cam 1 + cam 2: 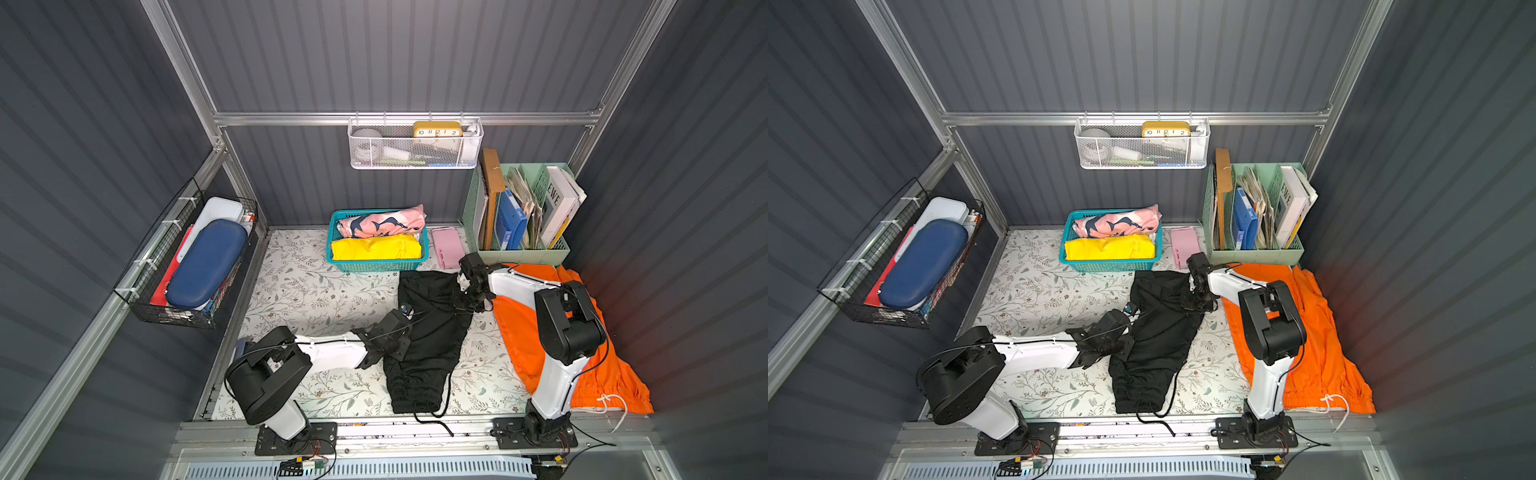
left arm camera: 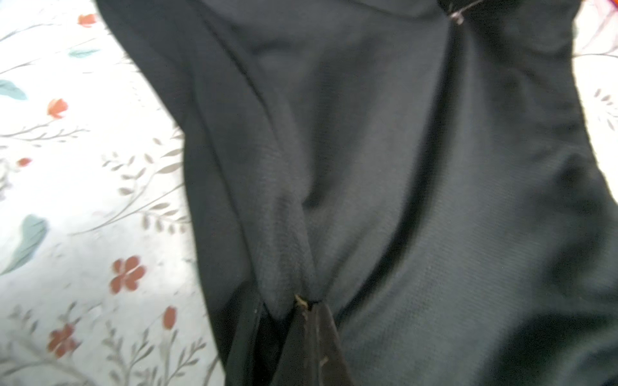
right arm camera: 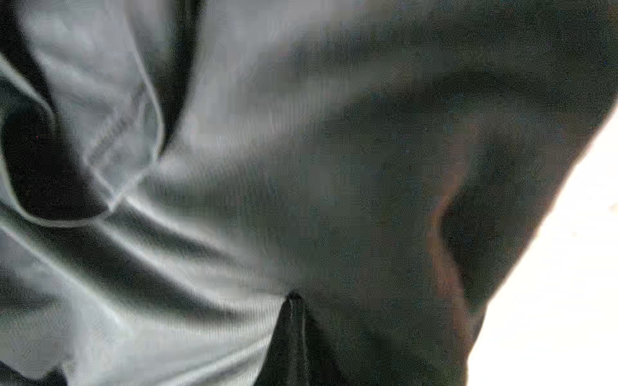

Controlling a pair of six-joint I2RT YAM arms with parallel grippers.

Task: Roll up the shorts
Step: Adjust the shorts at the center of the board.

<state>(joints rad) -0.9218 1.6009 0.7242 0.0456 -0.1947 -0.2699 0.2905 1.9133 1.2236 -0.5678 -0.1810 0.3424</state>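
Both grippers are clamped on the black shorts (image 1: 428,353): the left gripper (image 2: 306,310) pinches a fold at their left edge, and the right gripper (image 3: 294,307) pinches the fabric nearer the far end. The orange shorts (image 1: 519,328) lie just right of the right gripper, under its arm. Beyond both grippers a teal basket (image 1: 376,266) holds a pink printed cloth (image 1: 380,224) and a yellow cloth (image 1: 376,248). Beyond the right gripper a green file rack (image 1: 519,253) holds books and folders, and well to the left of the left gripper a black wire basket (image 1: 166,307) holds a blue case (image 1: 205,264).
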